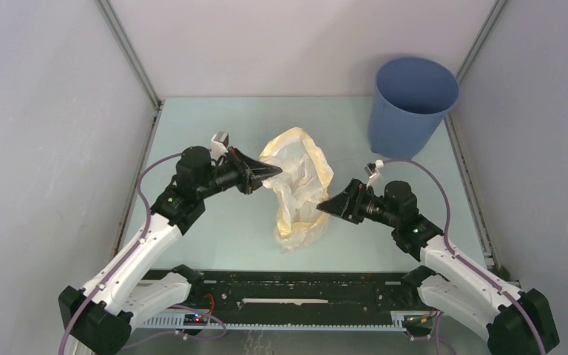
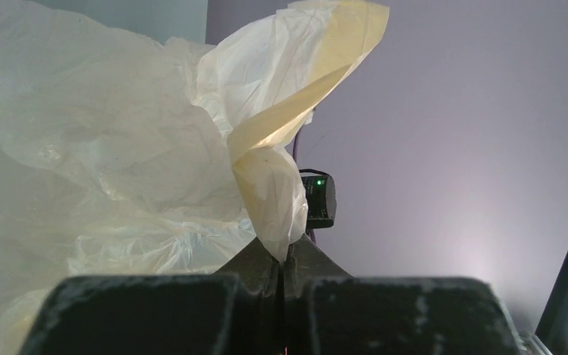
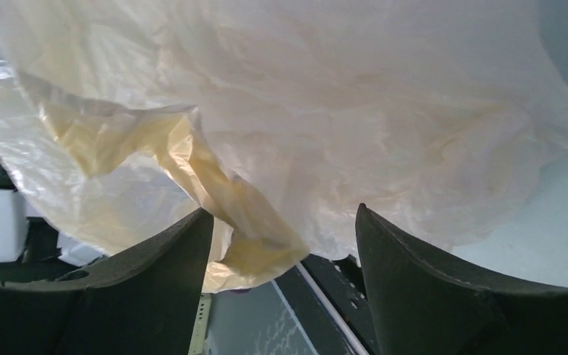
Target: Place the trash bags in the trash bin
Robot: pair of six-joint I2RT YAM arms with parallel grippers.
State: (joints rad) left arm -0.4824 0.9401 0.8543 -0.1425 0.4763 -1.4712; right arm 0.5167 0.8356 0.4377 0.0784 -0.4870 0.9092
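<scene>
The trash bag [image 1: 299,188] is a crumpled pale yellowish-white plastic bag with a yellow rim, held up in the middle of the table. My left gripper [image 1: 274,171] is shut on the bag's rim at its upper left; the left wrist view shows the yellow band [image 2: 270,200] pinched between the closed jaws. My right gripper [image 1: 324,205] is open at the bag's right side, its fingers [image 3: 155,274] spread, with a fold of the bag [image 3: 251,244] hanging between them. The blue trash bin [image 1: 412,103] stands upright at the far right corner, empty as far as I see.
Grey enclosure walls surround the pale green table [image 1: 214,229]. A black rail [image 1: 296,292] runs along the near edge between the arm bases.
</scene>
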